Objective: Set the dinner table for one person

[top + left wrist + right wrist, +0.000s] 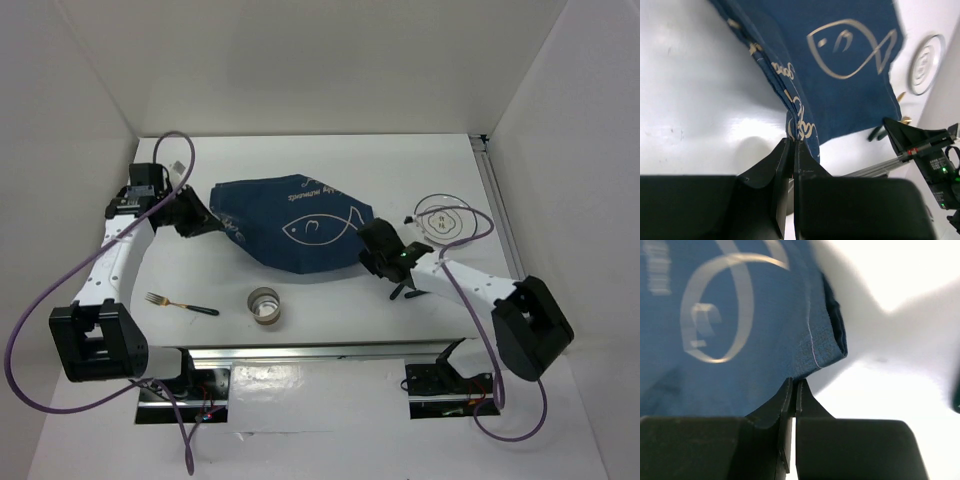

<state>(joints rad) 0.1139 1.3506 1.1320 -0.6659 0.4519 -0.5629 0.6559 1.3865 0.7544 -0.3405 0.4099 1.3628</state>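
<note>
A dark blue cloth mat (290, 222) with a white fish outline hangs above the middle of the white dinner table (330, 160), lifted at two corners. My left gripper (222, 226) is shut on the mat's left corner (799, 131). My right gripper (368, 252) is shut on the mat's right corner (805, 371). A fork (180, 303) with a gold head and dark handle lies at the front left. A white plate (443, 219) with dark rings lies at the right; it also shows in the left wrist view (925, 62).
A short glass cup (265, 305) stands near the front edge, below the mat. A dark utensil handle (405, 291) lies under my right arm. White walls close in the table on the left, back and right.
</note>
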